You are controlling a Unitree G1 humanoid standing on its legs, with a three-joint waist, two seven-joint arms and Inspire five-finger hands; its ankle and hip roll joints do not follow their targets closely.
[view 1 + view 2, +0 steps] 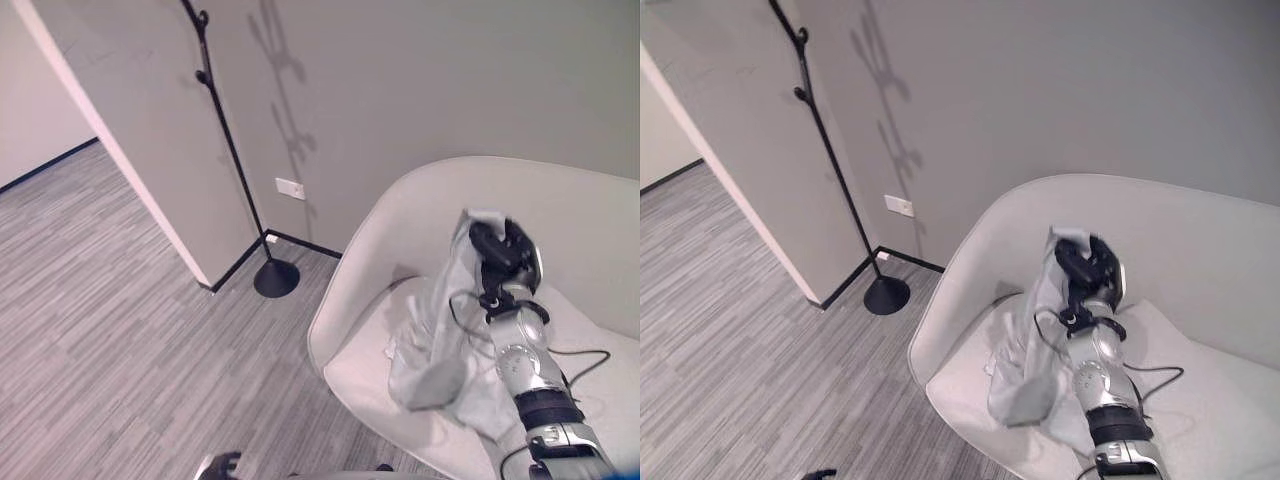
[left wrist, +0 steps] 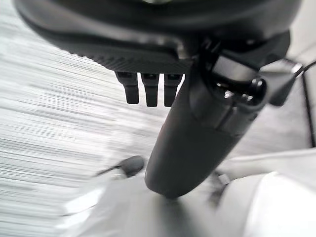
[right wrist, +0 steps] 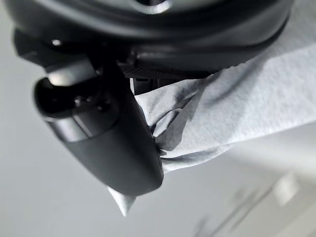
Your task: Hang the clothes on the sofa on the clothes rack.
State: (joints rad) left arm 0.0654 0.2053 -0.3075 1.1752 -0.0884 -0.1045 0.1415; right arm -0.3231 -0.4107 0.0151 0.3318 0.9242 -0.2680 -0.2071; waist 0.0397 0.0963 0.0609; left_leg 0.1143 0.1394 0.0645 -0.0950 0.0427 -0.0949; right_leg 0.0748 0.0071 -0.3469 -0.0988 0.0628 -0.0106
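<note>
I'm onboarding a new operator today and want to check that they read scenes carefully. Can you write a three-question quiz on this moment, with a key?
1. True or false: the right hand has its fingers curled round the grey garment.
2. Where does the black clothes rack stand?
A. On the sofa
B. On the floor by the wall corner, to the left of the sofa
C. Behind the sofa's backrest
3. Fill in: most of the garment hangs down over the seat of the white ____.

Key: 1 true; 2 B; 3 sofa. The left hand holds nothing, fingers straight over the floor.
</note>
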